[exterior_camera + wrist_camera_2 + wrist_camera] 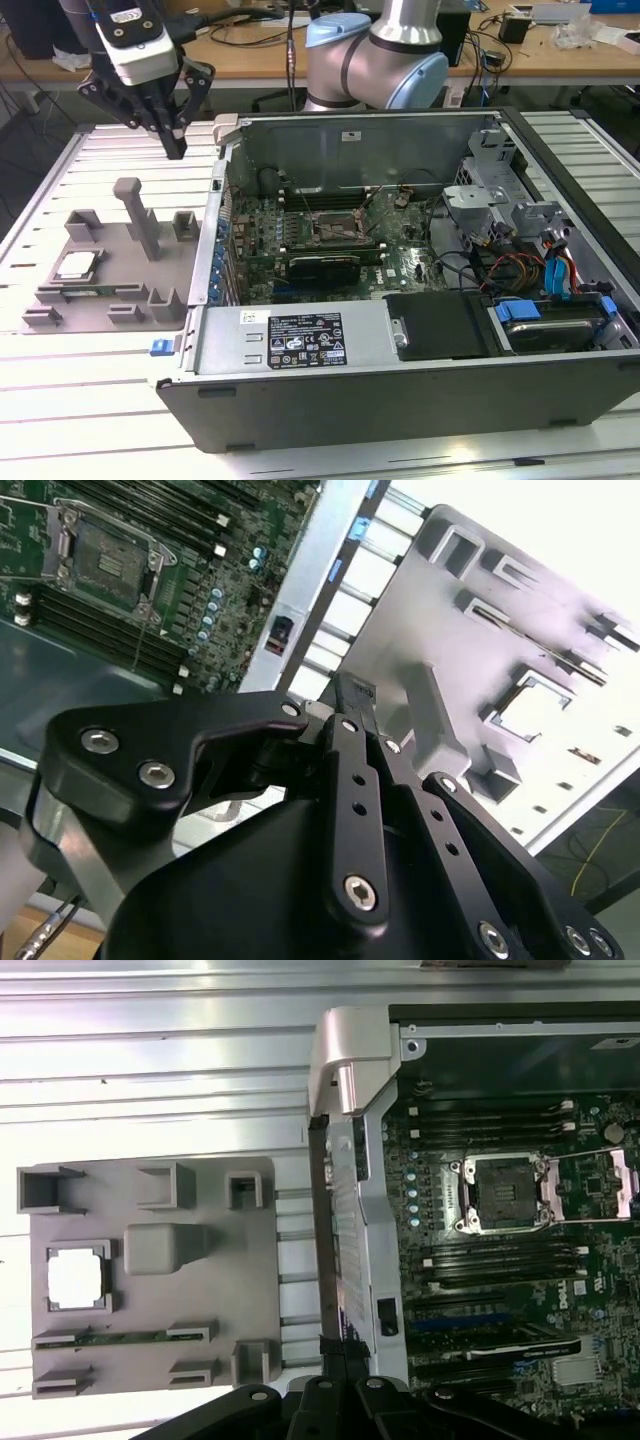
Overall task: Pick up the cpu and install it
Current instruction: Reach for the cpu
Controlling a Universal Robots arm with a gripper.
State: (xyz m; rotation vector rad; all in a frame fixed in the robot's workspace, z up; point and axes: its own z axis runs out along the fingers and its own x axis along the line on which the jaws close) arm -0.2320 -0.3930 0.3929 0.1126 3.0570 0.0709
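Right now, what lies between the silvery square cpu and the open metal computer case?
In the exterior view, the tall grey plastic fixture post.

The arm (400, 45) behind the computer case (450, 400) is a fat, shiny silver tube. Its round joint has a light blue cap (335, 30). The gripper (175, 148), above and beside the computer case, is black, with thin bars that look like bent legs. A white box (135, 40) with black round spots sits on top of it. In the second wrist view the black bars have little silver screws (360, 891) in them.
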